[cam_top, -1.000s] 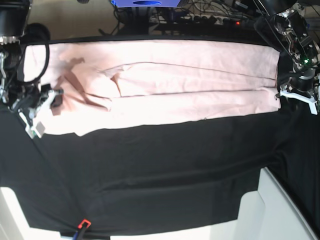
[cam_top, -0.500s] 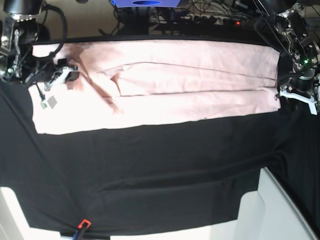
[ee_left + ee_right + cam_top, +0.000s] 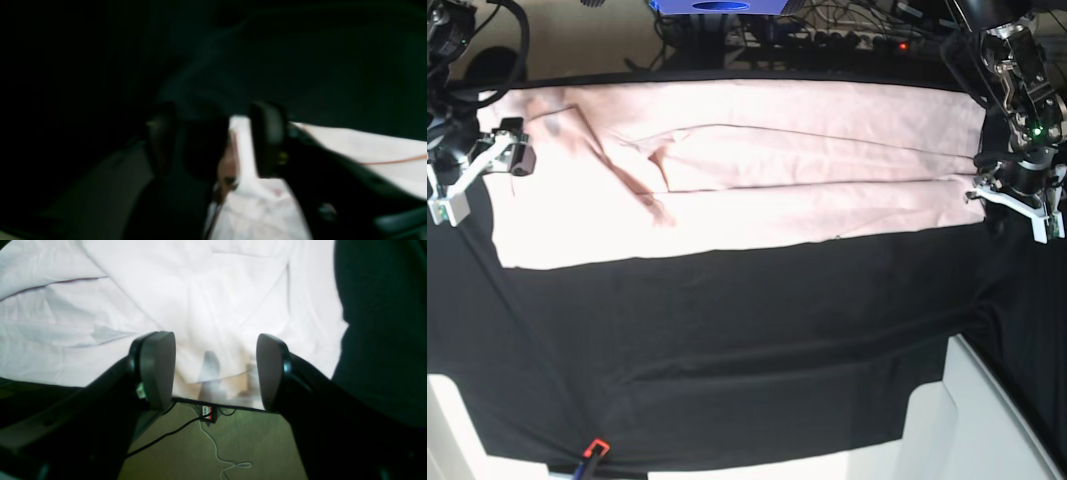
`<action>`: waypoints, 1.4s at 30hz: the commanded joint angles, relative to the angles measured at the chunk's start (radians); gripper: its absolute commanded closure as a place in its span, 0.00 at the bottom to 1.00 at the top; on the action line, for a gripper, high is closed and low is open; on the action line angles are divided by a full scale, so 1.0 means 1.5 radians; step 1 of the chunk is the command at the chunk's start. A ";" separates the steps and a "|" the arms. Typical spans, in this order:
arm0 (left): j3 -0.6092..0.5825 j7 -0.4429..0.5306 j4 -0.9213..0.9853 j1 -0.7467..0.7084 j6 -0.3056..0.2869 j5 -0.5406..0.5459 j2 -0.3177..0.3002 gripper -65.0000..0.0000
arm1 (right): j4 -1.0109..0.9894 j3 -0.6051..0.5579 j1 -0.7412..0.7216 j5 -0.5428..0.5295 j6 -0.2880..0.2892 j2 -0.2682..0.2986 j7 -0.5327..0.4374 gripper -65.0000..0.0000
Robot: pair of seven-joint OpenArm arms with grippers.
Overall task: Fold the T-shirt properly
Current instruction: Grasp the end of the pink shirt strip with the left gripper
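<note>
Two grippers, both with jaws apart and nothing held. The right gripper (image 3: 215,371) hangs over the left end of the large pale pink cotton T-shirt (image 3: 757,170); the right wrist view shows bare cloth between its fingers (image 3: 156,368), no pinch. The left gripper (image 3: 1017,200) sits at the shirt's right edge. The left wrist view is dark and blurred, but its pads stand spread, with a bit of pale fabric lying loose beside one pad.

The shirt lies as a long band across the far part of the black table cloth (image 3: 727,350), side panels already folded in.

Judgement: the next step is the crosswise fold. To do it well, each end's full stack of layers should be pinched at matching corners. One end should be carried over the other low and level, and the edges squared before letting go. Risk: the rumpled left end drags a crease along.
</note>
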State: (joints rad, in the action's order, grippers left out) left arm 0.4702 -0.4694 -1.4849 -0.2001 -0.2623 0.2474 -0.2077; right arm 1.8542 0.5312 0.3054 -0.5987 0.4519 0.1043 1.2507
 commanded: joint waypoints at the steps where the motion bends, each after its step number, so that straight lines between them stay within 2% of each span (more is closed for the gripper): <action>1: 0.003 0.011 -0.007 -0.007 0.000 0.030 -0.013 0.33 | 0.008 0.002 0.000 -0.012 0.001 0.007 -0.011 0.44; 7: 0.003 0.017 0.097 -0.032 -0.001 0.205 -0.085 0.21 | 0.008 -0.002 0.007 -0.012 0.005 0.007 -0.011 0.43; 10: -0.001 0.018 0.131 -0.033 -0.003 0.251 -0.108 0.15 | 0.008 -0.002 0.007 -0.012 0.005 0.007 -0.011 0.43; 15: -0.004 0.018 0.137 -0.028 -0.004 0.252 -0.098 0.09 | 0.008 -0.003 0.007 -0.012 0.005 0.004 -0.011 0.43; 19: -0.005 0.018 0.149 -0.010 -0.004 0.252 -0.072 0.10 | 0.008 -0.003 0.007 -0.012 0.006 0.005 -0.011 0.43; 27: -0.028 0.022 0.299 0.051 -0.004 0.250 -0.072 0.10 | 0.008 -0.003 0.008 -0.013 0.006 0.005 -0.011 0.43; 31: -0.098 0.106 0.315 0.044 -0.004 0.188 -0.069 0.10 | 0.008 -0.003 0.008 -0.014 0.006 0.004 -0.011 0.43; 36: -0.129 0.118 0.335 0.036 -0.004 0.162 -0.048 0.11 | 0.008 -0.003 0.008 -0.014 0.006 0.004 -0.011 0.44; 37: -0.130 0.118 0.339 0.036 -0.004 0.162 -0.045 0.12 | 0.008 -0.003 0.008 -0.014 0.006 0.003 -0.011 0.44; 39: -0.129 0.118 0.341 0.035 -0.004 0.162 -0.037 0.21 | 0.008 -0.003 0.008 -0.014 0.006 0.003 -0.011 0.44; 42: -0.125 0.118 0.341 0.032 -0.004 0.164 -0.030 0.49 | 0.008 -0.003 0.008 -0.014 0.006 0.003 -0.011 0.44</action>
State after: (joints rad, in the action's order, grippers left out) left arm 0.2913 -0.1921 -0.9836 -0.1413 -0.2401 0.4942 -0.2653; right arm 1.8530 0.5251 0.3210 -0.6033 0.4557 0.0963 1.2472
